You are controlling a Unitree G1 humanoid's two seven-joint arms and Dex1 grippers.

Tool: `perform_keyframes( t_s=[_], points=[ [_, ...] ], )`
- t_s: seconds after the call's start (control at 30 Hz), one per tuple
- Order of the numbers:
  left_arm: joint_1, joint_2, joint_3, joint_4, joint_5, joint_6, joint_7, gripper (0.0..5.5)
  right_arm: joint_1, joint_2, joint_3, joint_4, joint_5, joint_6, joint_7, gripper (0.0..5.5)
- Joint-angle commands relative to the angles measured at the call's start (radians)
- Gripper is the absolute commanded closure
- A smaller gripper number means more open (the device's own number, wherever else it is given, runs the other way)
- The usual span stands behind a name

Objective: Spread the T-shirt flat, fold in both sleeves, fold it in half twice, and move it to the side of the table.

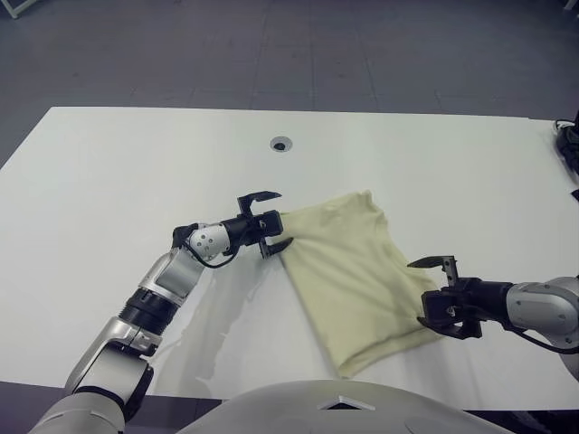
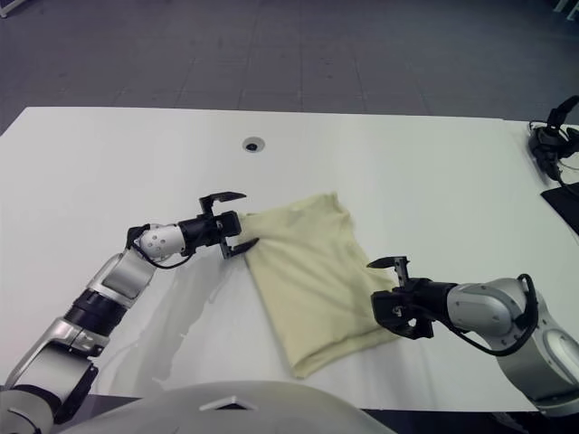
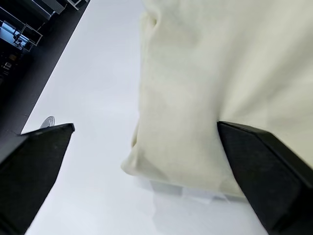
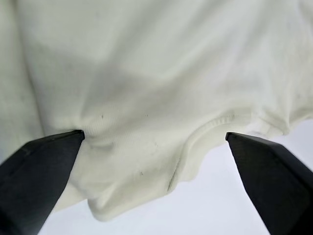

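One T-shirt (image 1: 348,271), two end effectors (image 1: 269,221) (image 1: 432,291), one table (image 1: 118,181)

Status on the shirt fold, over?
Left claw open at the T-shirt left corner. Right claw open at its right edge. T-shirt folded, lying on table. Cable hole farther back, apart.

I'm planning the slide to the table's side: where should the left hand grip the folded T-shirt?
Probably the T-shirt corner facing the left hand, approached from the robot's left: the layered edges meet there, between its open fingers.

Round grommet hole (image 1: 281,143), blk cables (image 2: 554,140) far right, grey floor (image 1: 271,45).
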Motion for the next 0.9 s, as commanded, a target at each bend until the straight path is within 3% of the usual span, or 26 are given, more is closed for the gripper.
perform_keyframes(
  t_s=[0.03,0.53,0.9],
  points=[
    [-0.005,-0.002,-0.041,0.151,0.08,-0.008,-0.002,0.12,0.016,0.022,0.105,-0.033,-0.041,-0.001,0.03,0.1],
    [-0.176,-0.081,-0.029,0.396,0.075,-0.286,0.037,0.12,-0.127,0.097,0.231,-0.083,-0.061,0.044,0.048,0.1],
    [-0.137,-0.052,0.032,0.25,-0.015,-0.311,-0.042,0.12,-0.172,0.144,0.095,-0.178,0.075,0.141,0.023,0.1]
  ],
)
